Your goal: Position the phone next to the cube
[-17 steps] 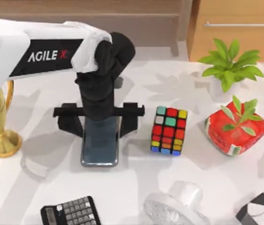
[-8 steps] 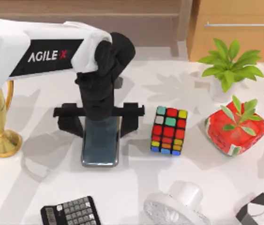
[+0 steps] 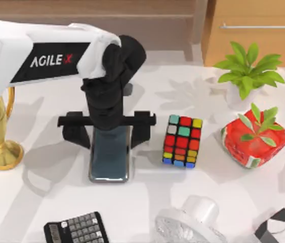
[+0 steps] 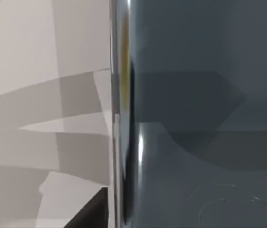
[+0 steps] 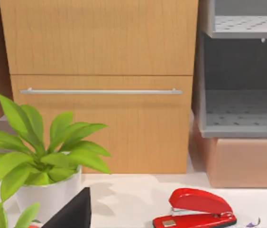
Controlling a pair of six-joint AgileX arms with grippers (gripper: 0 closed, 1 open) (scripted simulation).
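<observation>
The phone [image 3: 109, 157], a flat slab with a dark screen and a silver rim, lies lengthwise between the fingers of my left gripper [image 3: 108, 132], which is shut on its long sides from above. In the left wrist view the phone's [image 4: 204, 114] screen and rim sit very close to the camera. The cube [image 3: 182, 140], with its coloured stickers, stands on the table to the right of the phone, a small gap between them. My right arm is parked; a dark fingertip [image 5: 74, 211] of it points at the cabinet.
A gold stand [image 3: 3, 147] is at the left and a black calculator [image 3: 76, 229] at the front. A white round object [image 3: 193, 220] sits front centre. A red planter [image 3: 253, 139], a potted plant [image 3: 246, 71], a red stapler [image 5: 195, 211] and a black-and-white box [image 3: 281, 228] are on the right.
The phone has shifted slightly to the right and toward the table's front edge, with the left gripper still on it. The cube has not moved.
</observation>
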